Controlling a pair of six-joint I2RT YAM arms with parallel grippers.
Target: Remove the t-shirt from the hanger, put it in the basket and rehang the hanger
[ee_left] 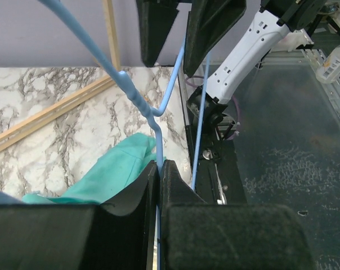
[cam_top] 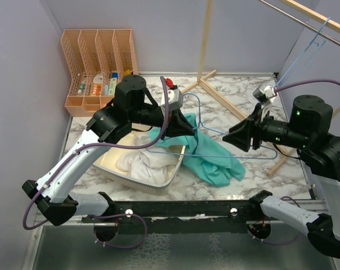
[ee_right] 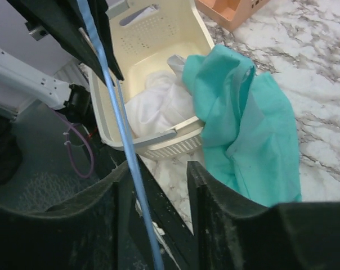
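You are clamping the left gripper (ee_left: 160, 169) tight on the blue wire hanger (ee_left: 137, 98) near its twisted neck, while the right gripper (ee_right: 159, 167) is standing with jaws apart around the hanger's wire. The teal t-shirt (ee_right: 243, 124) is lying draped over the cream basket (ee_right: 159, 138) rim and onto the marble table (cam_top: 271, 171).

The left arm (cam_top: 74, 163) stretches forward and toward the right, its left gripper (ee_left: 159, 171) pinched tight. The right arm (cam_top: 305, 132) folds leftward, and the right gripper (ee_right: 159, 169) faces the other with its jaws parted.
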